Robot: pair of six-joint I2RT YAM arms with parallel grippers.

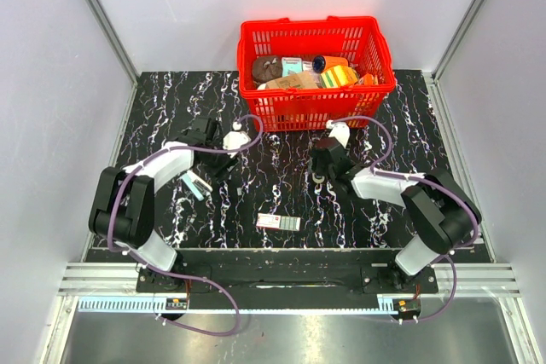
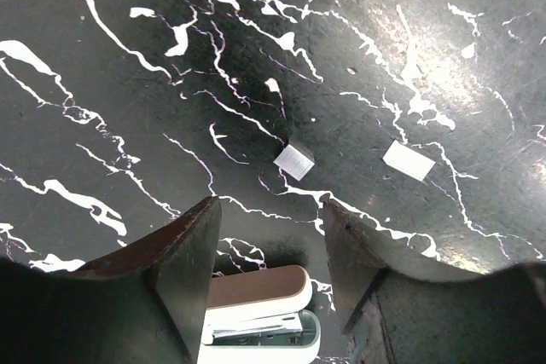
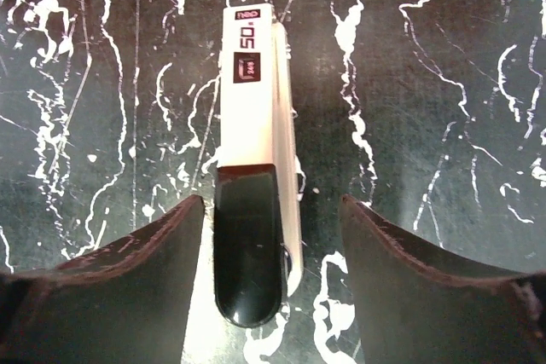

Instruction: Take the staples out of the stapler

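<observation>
Stapler [image 3: 254, 108] inside parted right hand [image 3: 271, 204]

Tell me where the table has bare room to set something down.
Free: the far corners of the table on both sides of the red basket. Crowded: the middle, where the left gripper, right gripper, stapler and red-and-white box sit.

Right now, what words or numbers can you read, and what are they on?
"neo": far end of the stapler.
"50": just below it on the stapler.
Black label under that: too blurred to read.
Print on the red-and-white box: too small.
Packets in the basket: too small.
</observation>
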